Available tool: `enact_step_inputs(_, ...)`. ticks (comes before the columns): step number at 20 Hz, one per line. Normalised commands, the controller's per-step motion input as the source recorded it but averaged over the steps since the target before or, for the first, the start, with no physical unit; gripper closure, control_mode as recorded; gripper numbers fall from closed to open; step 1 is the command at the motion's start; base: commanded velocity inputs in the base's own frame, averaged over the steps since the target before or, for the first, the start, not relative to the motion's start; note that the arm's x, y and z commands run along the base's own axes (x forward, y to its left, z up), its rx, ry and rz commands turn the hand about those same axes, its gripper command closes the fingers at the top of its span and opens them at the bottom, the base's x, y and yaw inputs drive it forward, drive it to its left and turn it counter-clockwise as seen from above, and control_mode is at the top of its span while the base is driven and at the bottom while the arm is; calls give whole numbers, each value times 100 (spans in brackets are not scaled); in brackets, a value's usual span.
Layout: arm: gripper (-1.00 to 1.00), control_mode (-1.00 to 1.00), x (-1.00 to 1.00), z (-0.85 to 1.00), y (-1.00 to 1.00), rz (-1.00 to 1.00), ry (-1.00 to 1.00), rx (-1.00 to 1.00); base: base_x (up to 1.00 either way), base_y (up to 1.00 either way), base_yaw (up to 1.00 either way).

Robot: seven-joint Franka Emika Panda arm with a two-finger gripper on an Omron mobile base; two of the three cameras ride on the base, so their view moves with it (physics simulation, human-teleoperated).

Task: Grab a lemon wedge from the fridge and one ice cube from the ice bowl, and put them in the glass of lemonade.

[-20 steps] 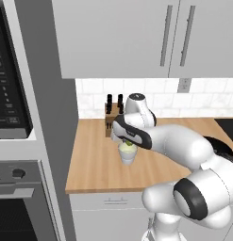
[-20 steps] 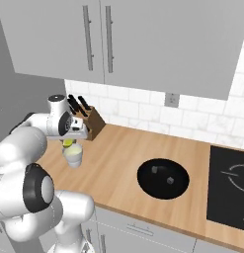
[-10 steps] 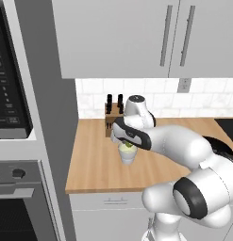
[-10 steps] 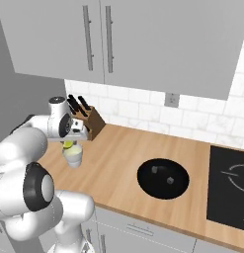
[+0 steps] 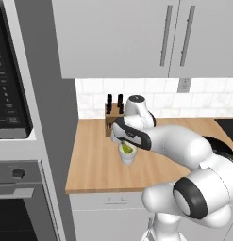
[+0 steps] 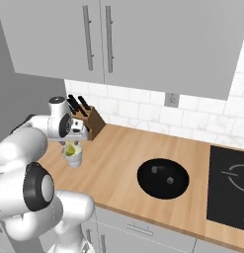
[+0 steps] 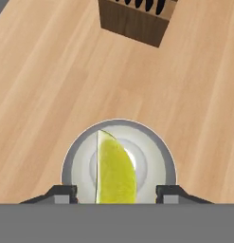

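The glass of lemonade (image 5: 127,158) (image 6: 74,159) stands on the wooden counter in front of the knife block. In the hand view I look straight down into its round rim (image 7: 118,122). The yellow-green lemon wedge (image 7: 116,173) (image 5: 127,148) (image 6: 70,150) sits on edge in the mouth of the glass. My gripper (image 5: 123,141) (image 6: 71,142) (image 7: 116,192) hovers directly over the glass, open, its fingertips (image 7: 61,192) spread wider than the wedge and not touching it. A black bowl (image 6: 163,178) with two small pale cubes in it lies further right on the counter.
The wooden knife block (image 5: 112,120) (image 6: 91,121) (image 7: 135,19) stands just behind the glass against the tiled wall. A black cooktop (image 6: 229,183) is at the far right. A tall grey oven column (image 5: 23,141) borders the counter's left end. Grey upper cabinets hang overhead.
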Motion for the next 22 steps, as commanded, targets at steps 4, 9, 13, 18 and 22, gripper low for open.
enact_step_inputs(4,-100,-100,0,0,0,0,0,0,0,0,0)
enact_step_inputs(9,-100,-100,0,0,0,0,0,0,0,0,0)
enact_step_inputs(13,-100,-100,-4,8,-1,0,-1,2,0,0,0)
enact_step_inputs(18,-100,-100,-27,24,-15,0,0,13,0,0,0)
enact_step_inputs(22,-100,-100,-34,18,-30,0,-2,11,0,0,0)
